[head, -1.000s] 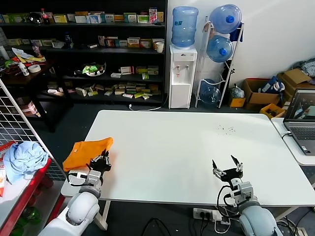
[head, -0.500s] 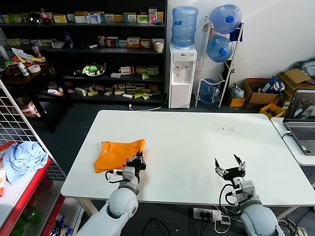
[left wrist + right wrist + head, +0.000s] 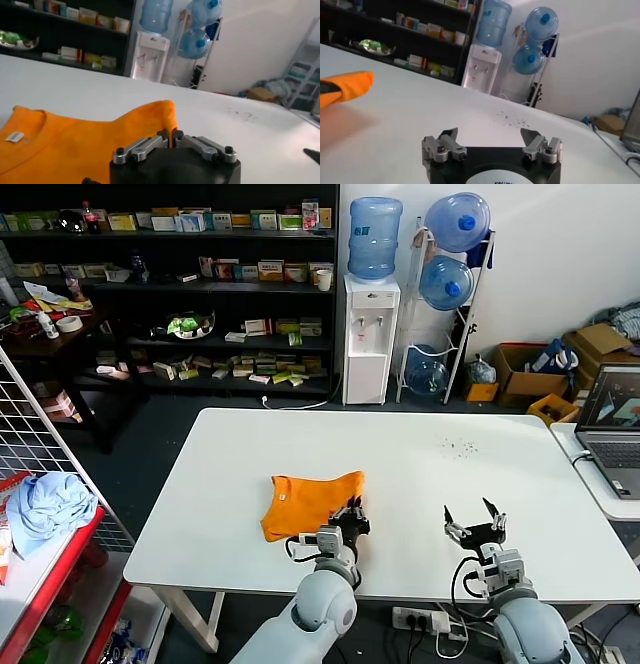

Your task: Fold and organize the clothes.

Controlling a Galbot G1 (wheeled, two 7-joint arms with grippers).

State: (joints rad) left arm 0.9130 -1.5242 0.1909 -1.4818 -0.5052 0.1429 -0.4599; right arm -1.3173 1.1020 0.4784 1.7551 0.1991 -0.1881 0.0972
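Two low arms, left tool point(image 3: 352, 513) on T-shirt point(image 3: 305, 500)

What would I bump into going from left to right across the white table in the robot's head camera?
orange T-shirt → left gripper, pinching the shirt's edge → right gripper, open over bare table

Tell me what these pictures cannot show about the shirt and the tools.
- Orange T-shirt: near edge hidden behind the left tool in the head view; its lower part is cut off in the left wrist view.
- Collar tag: too small to read.
- Right tool: nothing hidden, open, empty.
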